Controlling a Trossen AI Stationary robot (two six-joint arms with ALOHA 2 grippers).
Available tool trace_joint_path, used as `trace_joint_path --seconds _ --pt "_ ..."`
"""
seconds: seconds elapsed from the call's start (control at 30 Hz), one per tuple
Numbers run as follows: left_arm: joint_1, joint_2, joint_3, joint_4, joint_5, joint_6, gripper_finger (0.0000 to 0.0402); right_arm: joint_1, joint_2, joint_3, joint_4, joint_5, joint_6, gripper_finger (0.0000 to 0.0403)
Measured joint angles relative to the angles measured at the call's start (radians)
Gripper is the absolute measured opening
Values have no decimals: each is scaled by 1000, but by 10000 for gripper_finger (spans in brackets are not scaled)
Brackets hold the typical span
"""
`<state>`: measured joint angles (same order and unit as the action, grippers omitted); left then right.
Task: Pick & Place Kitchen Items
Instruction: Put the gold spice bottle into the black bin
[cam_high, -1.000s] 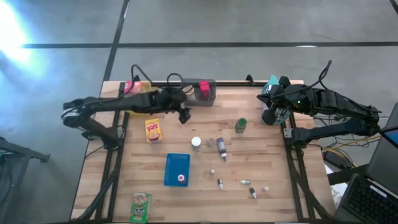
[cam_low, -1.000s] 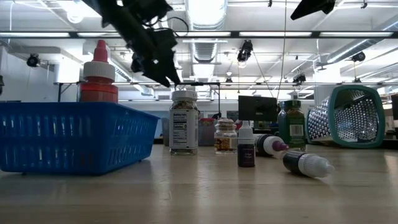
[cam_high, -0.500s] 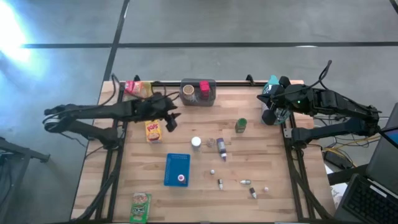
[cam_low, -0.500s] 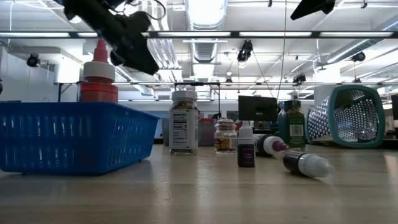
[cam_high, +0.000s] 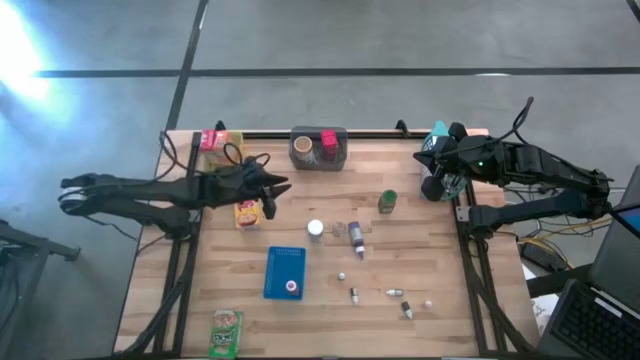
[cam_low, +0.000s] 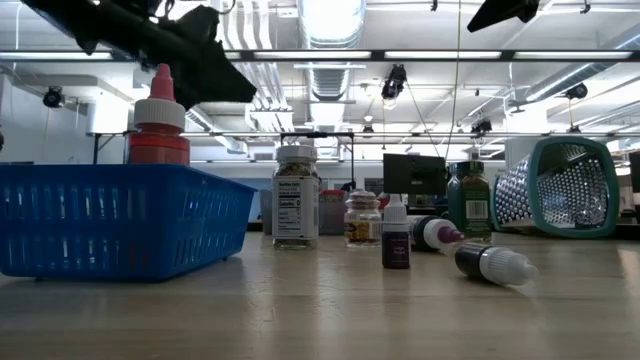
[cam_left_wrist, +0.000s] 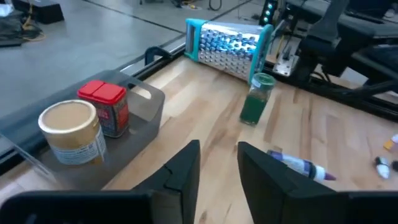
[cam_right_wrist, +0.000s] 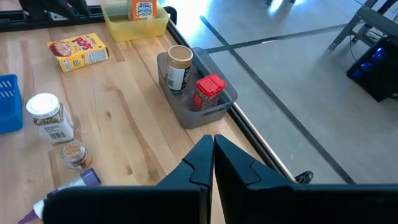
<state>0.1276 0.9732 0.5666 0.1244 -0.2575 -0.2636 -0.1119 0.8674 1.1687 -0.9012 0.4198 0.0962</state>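
Note:
My left gripper (cam_high: 272, 194) hovers over the table's far left part, above a yellow cereal box (cam_high: 246, 212) lying flat; its fingers (cam_left_wrist: 186, 167) stand a narrow gap apart with nothing between them. A tan-lidded jar (cam_left_wrist: 70, 132) and a red can (cam_left_wrist: 106, 107) stand in a grey bin (cam_high: 318, 148). A white-lidded jar (cam_high: 315, 230), a small jar (cam_high: 338, 229), a purple bottle (cam_high: 355, 239) and a green bottle (cam_high: 387, 201) sit mid-table. Tiny bottles (cam_high: 395, 293) lie nearer. My right gripper (cam_right_wrist: 212, 147) waits shut above the far right edge.
A blue tray (cam_high: 285, 270) with a red-capped bottle (cam_low: 158, 118) sits near the middle. A yellow bin (cam_high: 215, 140) stands at the far left corner, a green packet (cam_high: 227, 333) at the near left. A teal-framed grater (cam_low: 565, 187) lies at the far right.
My left gripper has drawn back from beside the grey bin toward the table's left edge, tipping up toward level, and its fingers have come closer together. Nothing on the table has moved.

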Motion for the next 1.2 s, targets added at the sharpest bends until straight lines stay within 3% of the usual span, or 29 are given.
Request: trace_joint_path --seconds 0.2,0.47,0.67,0.8,1.2 --pt "2 116 -25 126 -41 0 83 0 0 0 0 0 -1 8" --pt "54 257 70 90 -56 137 44 0 0 0 0 0 0 8" --pt "193 352 90 85 126 181 14 0 0 0 0 0 -2 8" --pt "264 417 119 90 191 230 5 0 0 0 0 0 -1 8" --pt "324 630 270 49 248 319 2 0 0 0 0 0 0 8"
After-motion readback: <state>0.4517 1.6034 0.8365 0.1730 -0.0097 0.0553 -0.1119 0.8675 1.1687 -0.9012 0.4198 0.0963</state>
